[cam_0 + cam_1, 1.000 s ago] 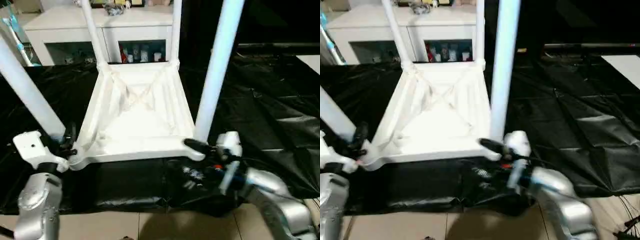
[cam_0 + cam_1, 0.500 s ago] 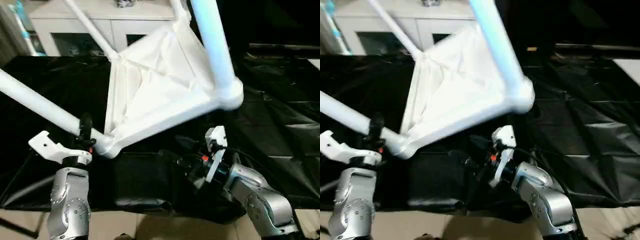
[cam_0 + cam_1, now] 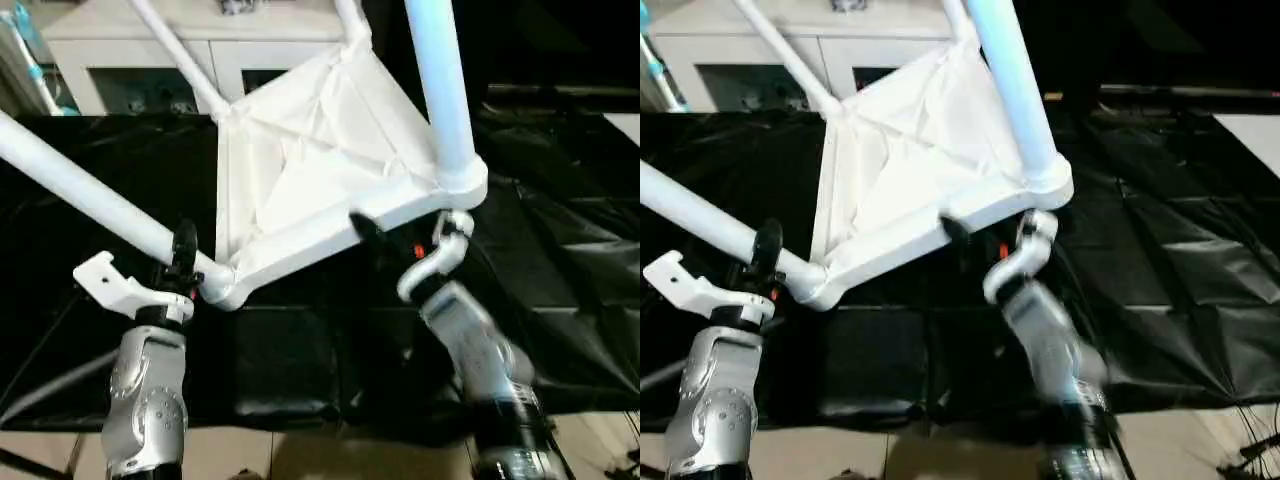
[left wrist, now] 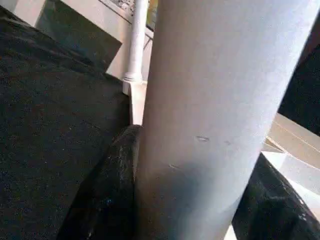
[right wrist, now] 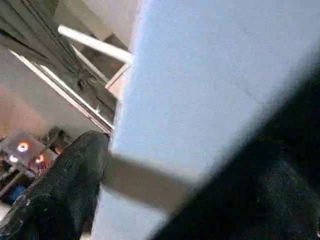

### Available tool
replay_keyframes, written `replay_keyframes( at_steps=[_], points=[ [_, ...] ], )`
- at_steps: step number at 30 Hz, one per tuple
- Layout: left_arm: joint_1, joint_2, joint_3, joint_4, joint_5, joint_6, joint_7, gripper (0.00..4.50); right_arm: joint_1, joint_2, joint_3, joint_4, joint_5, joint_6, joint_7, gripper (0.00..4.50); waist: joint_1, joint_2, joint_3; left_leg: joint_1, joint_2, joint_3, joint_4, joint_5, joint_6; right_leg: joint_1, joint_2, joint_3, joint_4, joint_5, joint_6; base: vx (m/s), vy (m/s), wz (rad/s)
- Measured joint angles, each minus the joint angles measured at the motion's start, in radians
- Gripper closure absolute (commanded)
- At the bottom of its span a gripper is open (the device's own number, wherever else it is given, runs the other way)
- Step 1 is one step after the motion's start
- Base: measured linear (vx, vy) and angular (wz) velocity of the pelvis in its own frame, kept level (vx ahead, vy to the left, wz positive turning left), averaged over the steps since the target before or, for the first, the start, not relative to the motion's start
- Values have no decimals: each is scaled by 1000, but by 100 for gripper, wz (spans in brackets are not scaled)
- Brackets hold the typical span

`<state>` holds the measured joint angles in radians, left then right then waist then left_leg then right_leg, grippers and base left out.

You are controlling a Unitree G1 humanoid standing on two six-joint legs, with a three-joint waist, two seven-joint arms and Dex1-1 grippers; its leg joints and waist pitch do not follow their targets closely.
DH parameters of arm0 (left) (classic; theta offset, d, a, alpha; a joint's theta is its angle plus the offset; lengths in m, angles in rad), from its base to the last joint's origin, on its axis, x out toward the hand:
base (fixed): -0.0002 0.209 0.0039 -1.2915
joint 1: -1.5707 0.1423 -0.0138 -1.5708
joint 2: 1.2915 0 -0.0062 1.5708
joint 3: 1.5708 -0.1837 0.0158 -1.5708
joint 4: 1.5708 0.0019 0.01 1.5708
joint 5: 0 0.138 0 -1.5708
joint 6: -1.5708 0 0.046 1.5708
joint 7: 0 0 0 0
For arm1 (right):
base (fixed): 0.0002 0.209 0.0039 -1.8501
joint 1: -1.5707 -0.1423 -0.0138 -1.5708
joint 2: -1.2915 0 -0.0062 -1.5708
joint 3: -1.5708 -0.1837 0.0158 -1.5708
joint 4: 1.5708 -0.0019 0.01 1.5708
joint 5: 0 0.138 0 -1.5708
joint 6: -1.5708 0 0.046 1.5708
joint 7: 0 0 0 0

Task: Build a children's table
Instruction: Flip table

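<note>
The children's table [image 3: 300, 170] lies upside down and tilted on the black-draped work table, its white legs pointing up. My left gripper [image 3: 187, 265] is shut on the near-left leg [image 3: 80, 190] just above its corner socket. In the left wrist view that leg [image 4: 210, 125] sits between the black fingers [image 4: 112, 190]. My right gripper [image 3: 395, 235] reaches up to the top's front rim beside the near-right leg [image 3: 440, 90]. It is open, jaws standing wide on either side of the rim. One finger [image 5: 60, 190] lies against the white surface [image 5: 210, 90].
Wrinkled black sheeting covers the work table [image 3: 560, 200] around the children's table. A white cabinet [image 3: 120, 40] with glass doors stands behind it. A pale floor strip [image 3: 300, 455] runs along the near edge, and a white panel [image 3: 625, 125] shows at the far right.
The table's near-right corner has risen off the black sheet, tilting the top. My right gripper moved over to the front rim. My left gripper kept its hold.
</note>
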<state>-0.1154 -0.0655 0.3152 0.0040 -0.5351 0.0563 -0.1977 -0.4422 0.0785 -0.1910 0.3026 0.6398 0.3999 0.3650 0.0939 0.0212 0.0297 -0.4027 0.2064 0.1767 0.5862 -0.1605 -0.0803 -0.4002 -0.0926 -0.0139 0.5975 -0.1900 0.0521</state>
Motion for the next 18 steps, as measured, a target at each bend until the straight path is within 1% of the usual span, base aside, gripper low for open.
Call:
replay_keyframes(
  at_steps=[3, 5, 9, 14, 17, 18],
  points=[
    [3, -2, -1, -1, 1, -1, -10, 244, -63, 17, -13, 91, -5, -25, -46, 0, 0, -1, 0, 0, 0, 1, 0, 0, 0, 0, 0, 0, 0, 0, 0, 0, 0, 0],
    [7, -1, -9, -5, 2, 0, -16, 244, -88, 31, -25, 147, -5, -54, -62, 0, 0, -2, 0, 0, 0, 2, 0, 0, 0, 0, 0, 0, 0, 0, 0, 0, 0, 0],
    [16, -1, -21, -15, 3, 5, -20, 244, -134, 41, -56, 227, -5, -86, -69, 0, -5, -4, 0, 0, 0, 5, 1, 0, 0, 0, 0, 1, 1, 0, 0, 0, 0, 0],
    [41, -1, -42, -38, 3, 12, -42, 244, -207, 44, -108, 348, -1, -142, -86, 0, -7, -7, 0, 1, 1, 6, 1, 0, 0, -2, 0, 1, 3, 0, 0, 0, 0, 0],
    [54, -2, -52, -53, 3, 24, -56, 244, -231, 37, -117, 386, -2, -161, -78, 0, -7, -8, -1, 1, 1, 7, 1, 0, 0, -2, 0, 1, 3, 0, 0, 0, 0, 0],
    [60, -2, -54, -59, 2, 28, -63, 244, -233, 33, -117, 391, -3, -162, -68, 17, -7, -8, -1, 1, 1, 7, 1, 0, 0, -2, 0, 1, 3, 0, 0, 0, 0, 0]
  ],
)
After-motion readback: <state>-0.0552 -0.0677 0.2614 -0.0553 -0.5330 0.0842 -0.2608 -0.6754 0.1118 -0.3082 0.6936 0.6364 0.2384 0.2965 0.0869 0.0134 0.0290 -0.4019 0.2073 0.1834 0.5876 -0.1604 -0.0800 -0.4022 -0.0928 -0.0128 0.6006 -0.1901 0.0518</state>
